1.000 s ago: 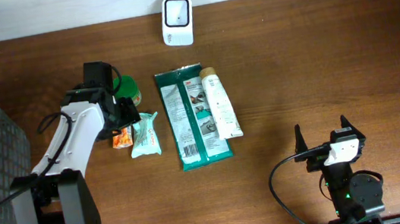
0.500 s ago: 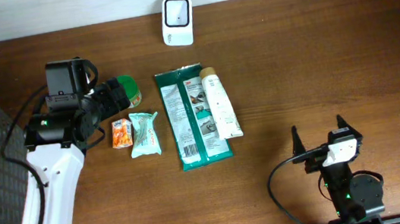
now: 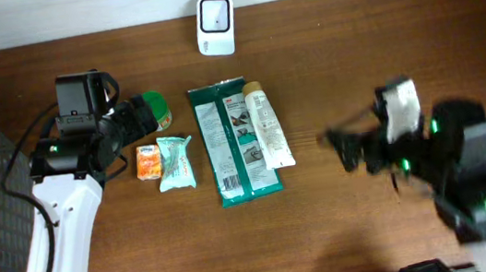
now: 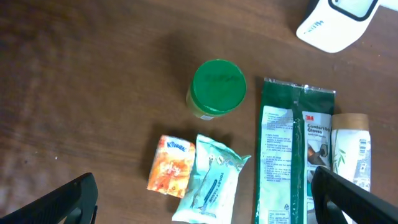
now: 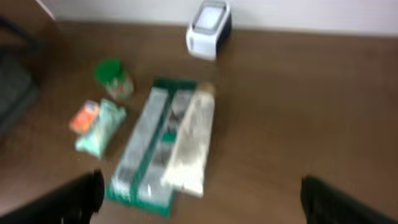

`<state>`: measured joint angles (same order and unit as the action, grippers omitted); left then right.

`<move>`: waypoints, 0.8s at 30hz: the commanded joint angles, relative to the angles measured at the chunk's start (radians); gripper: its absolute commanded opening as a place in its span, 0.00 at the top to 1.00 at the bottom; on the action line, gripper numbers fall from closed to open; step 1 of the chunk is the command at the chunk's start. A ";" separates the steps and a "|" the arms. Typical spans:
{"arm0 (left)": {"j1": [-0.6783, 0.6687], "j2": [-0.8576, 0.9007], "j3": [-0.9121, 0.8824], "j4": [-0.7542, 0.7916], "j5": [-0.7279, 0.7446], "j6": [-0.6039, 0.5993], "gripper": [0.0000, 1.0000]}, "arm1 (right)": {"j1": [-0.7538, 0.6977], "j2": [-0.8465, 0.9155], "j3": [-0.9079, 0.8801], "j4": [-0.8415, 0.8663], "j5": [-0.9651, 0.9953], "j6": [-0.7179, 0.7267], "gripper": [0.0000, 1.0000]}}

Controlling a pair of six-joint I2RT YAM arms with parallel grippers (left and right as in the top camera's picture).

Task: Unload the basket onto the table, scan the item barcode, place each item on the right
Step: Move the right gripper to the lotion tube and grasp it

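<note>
Left tool point(image 4: 204, 198), right tool point(image 5: 200, 199): spread wide, empty.

Right hand point(image 3: 345, 148) — blurred, seemingly mid-swing — nearer the tube point(image 3: 267, 124); left arm point(image 3: 64, 209) lower.

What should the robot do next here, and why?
Probably lower the open right gripper onto the white tube and grasp. Neither gripper holds anything, and every item lies away from the white scanner.

Overhead straight down, left wrist close above jar point(image 4: 216, 88), right wrist farther, oblique, all sharing jar
</note>
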<state>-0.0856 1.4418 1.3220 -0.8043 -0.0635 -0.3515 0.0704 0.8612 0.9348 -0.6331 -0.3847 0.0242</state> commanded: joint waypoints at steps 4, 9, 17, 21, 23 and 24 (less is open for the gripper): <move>0.005 -0.005 0.014 0.003 -0.007 0.008 0.01 | -0.005 0.436 0.373 -0.237 -0.075 0.004 0.02; 0.005 -0.005 0.014 0.003 -0.007 0.008 0.01 | -0.004 0.701 0.373 -0.148 -0.234 0.005 0.06; 0.005 -0.005 0.014 0.003 -0.007 0.008 0.01 | 0.004 0.941 0.373 -0.148 -0.237 0.090 0.29; 0.005 -0.005 0.014 0.003 -0.007 0.008 0.01 | 0.069 1.007 0.373 -0.101 -0.234 0.090 0.31; 0.005 -0.005 0.014 0.003 -0.007 0.008 0.01 | 0.087 1.019 0.373 -0.078 -0.227 0.116 0.33; 0.005 -0.005 0.014 0.003 -0.007 0.008 0.01 | 0.088 1.023 0.373 -0.067 -0.225 0.126 0.34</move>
<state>-0.0856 1.4418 1.3220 -0.8036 -0.0631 -0.3511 0.1513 1.8698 1.2930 -0.7132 -0.6041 0.1261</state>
